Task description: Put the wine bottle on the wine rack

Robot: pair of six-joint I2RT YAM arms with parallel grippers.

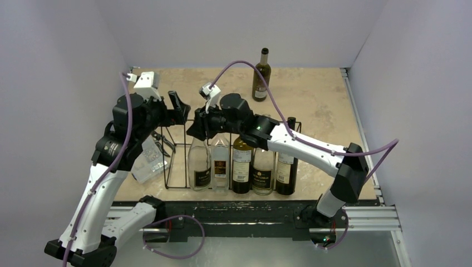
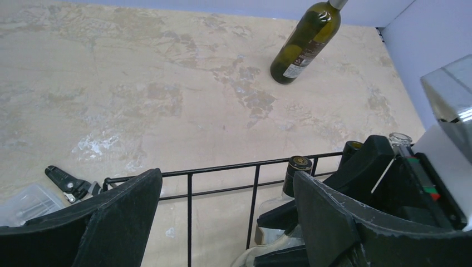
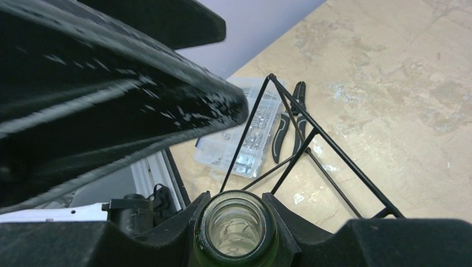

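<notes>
The black wire wine rack [image 1: 177, 146] stands at the table's near middle with several bottles upright in it. My right gripper [image 1: 201, 127] is shut on the neck of the leftmost one, a clear wine bottle [image 1: 199, 164]. Its base is level with the other bottles. In the right wrist view the bottle's open mouth [image 3: 234, 227] sits between the jaws of the right gripper [image 3: 234, 219]. My left gripper [image 1: 178, 108] is open and empty, just behind the rack's left end. In the left wrist view the left gripper [image 2: 225, 178] hangs over the rack's top rail [image 2: 222, 167].
A dark green bottle [image 1: 261, 75] stands alone at the table's back; it also shows in the left wrist view [image 2: 306, 44]. A clear plastic organiser box [image 1: 149, 161] and black pliers [image 1: 162, 142] lie left of the rack. Walls close in on three sides.
</notes>
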